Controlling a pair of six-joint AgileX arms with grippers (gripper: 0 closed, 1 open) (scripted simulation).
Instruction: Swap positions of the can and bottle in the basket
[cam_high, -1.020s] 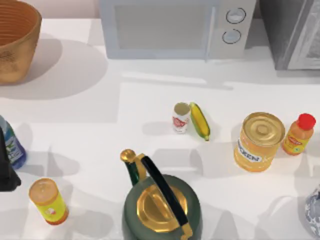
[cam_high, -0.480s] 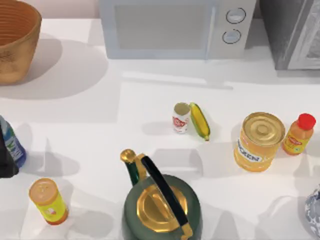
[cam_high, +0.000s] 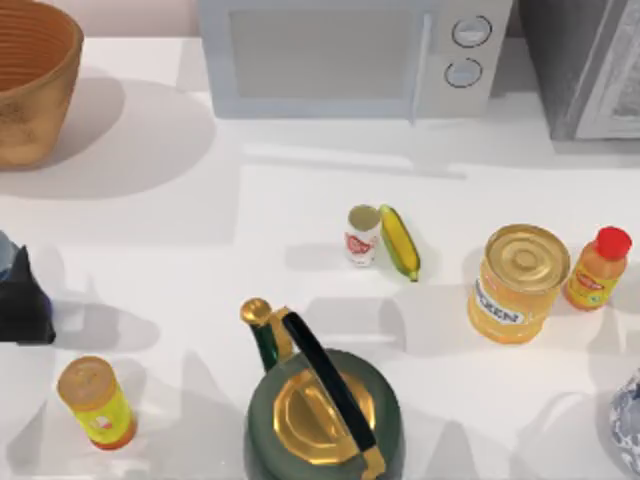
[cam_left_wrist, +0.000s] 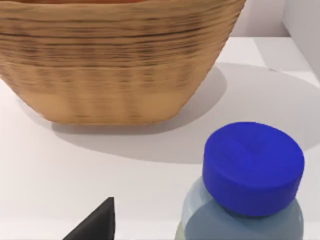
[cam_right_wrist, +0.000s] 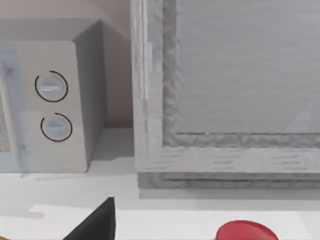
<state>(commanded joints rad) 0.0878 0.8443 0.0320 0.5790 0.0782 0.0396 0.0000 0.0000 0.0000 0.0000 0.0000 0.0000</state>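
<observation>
Bottle (cam_left_wrist: 245, 200): we noted clear blue-tinted plastic, blue cap.
Can (cam_high: 362, 235): white, red logo, upright beside banana (cam_high: 399, 241).
Left gripper (cam_high: 22, 305): finger state, we could not tell.

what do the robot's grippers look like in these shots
The left gripper is a matte black, blocky, angular body at the top view's left edge. In each wrist view a plain black wedge-shaped fingertip pokes in; the right arm's fingertip looks identical. No cables, markings or logos are visible.
</observation>
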